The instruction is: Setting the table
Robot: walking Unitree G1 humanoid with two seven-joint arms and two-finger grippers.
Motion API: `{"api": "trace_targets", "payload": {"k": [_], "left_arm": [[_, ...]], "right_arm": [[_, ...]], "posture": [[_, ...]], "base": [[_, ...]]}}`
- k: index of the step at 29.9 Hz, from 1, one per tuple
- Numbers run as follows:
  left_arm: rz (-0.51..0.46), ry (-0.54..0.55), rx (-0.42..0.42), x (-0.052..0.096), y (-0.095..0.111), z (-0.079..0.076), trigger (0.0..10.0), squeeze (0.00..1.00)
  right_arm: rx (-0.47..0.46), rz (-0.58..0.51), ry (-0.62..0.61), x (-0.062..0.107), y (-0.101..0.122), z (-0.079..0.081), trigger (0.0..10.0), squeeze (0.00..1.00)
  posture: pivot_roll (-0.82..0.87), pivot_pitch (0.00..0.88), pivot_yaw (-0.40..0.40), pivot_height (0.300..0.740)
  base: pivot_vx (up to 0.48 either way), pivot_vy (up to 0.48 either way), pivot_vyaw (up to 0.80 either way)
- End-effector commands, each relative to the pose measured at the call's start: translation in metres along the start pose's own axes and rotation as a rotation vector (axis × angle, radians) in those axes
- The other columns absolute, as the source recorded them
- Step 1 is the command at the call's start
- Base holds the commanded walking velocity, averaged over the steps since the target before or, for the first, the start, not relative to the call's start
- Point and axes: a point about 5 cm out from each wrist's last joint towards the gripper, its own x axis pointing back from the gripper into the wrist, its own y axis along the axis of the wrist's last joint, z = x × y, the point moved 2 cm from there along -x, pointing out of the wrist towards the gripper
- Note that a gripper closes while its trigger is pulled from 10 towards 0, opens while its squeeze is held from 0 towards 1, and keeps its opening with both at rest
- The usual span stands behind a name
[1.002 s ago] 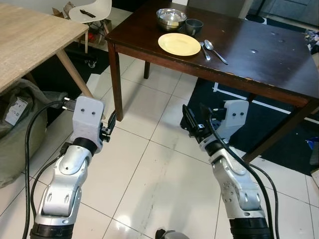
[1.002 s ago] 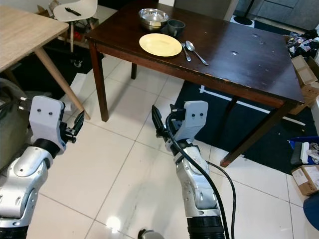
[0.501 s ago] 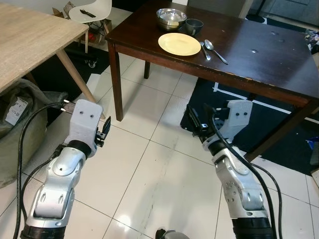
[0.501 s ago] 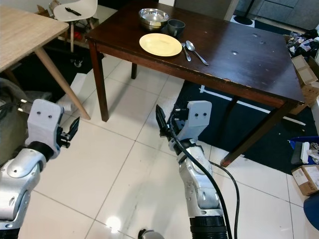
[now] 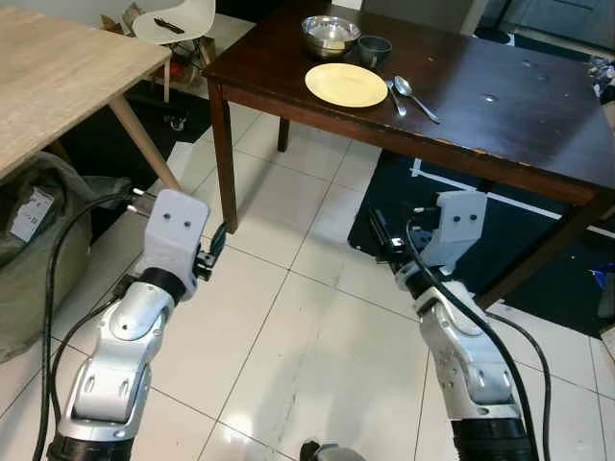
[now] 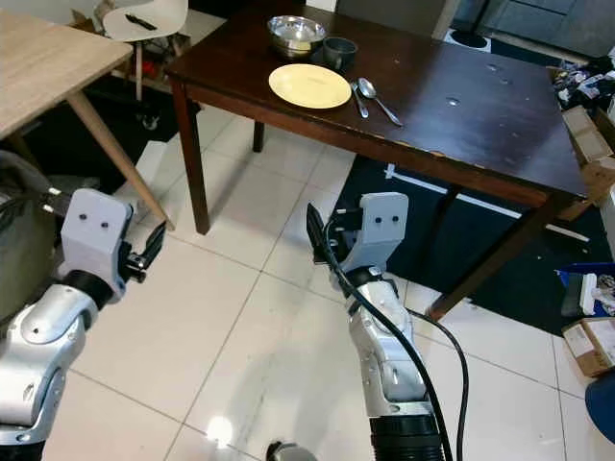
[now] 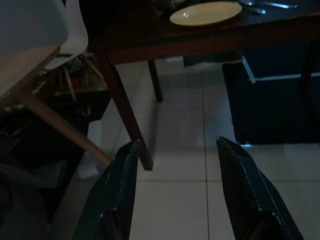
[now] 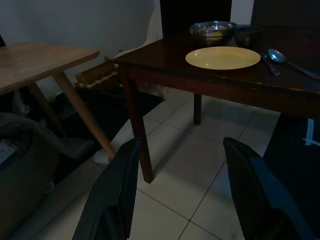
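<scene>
**Plate and cutlery are waiting on the dark table, both grippers empty**

Plate [image 5: 346, 84], yellow and flat, is lying near the front edge of the dark wooden table [image 5: 519, 106], towards its left corner. It is looking stiff and probably breakable, with a smooth surface that may be slipping between two thin fingers. I am judging that the rim is the only place to take it, and a little lift at the edge would be needed first, because it is lying flat on the wood.

Just beside the plate, on its right, a fork [image 5: 395, 98] and a spoon [image 5: 414, 97] are lying side by side. They are looking light, hard and thin, so the handle is the best place to pinch. Behind the plate a steel bowl [image 5: 330, 35] and a dark cup [image 5: 374, 50] are standing close together.

The left gripper [image 7: 176, 165] and the right gripper [image 8: 180, 165] are both held up over the white tiled floor [image 5: 288, 317], well apart from the table, with fingers spread and nothing between them.

A light wooden table [image 5: 58, 77] is standing on the left, with a white chair [image 5: 178, 21] behind it and a grey sack [image 5: 34, 250] on the floor under it. The near table leg [image 5: 223, 158] is standing between the left gripper and the setting, so I think the approach should be going around the corner.
</scene>
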Motion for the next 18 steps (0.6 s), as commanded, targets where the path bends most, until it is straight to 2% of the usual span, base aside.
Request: {"api": "trace_targets", "payload": {"k": [1,3,6,18], "left_arm": [[-0.007,-0.01,-0.005,-0.0014,-0.0007,-0.0017,10.0,0.0],[-0.011,-0.005,0.001,-0.0043,-0.0007,-0.0016,10.0,0.0],[-0.012,-0.012,-0.002,-0.0063,0.0004,-0.0032,10.0,0.0],[-0.05,-0.032,0.005,-0.0104,0.0062,-0.0084,10.0,0.0]], "right_arm": [[-0.002,0.012,-0.01,0.004,-0.003,-0.0021,10.0,0.0],[-0.014,0.015,-0.004,0.0047,-0.0044,-0.0008,10.0,0.0],[-0.023,0.019,-0.001,0.0049,-0.0054,0.0005,10.0,0.0],[-0.044,0.018,-0.005,0.0051,-0.0059,0.0002,10.0,0.0]], "posture": [[-0.07,0.045,-0.004,0.74],[-0.07,0.045,0.003,0.74],[-0.07,0.045,0.003,0.74],[-0.07,0.04,0.016,0.74]], "base": [[0.0,0.0,0.0],[0.0,0.0,0.0],[0.337,0.0,0.0],[0.464,0.0,-0.76]]}}
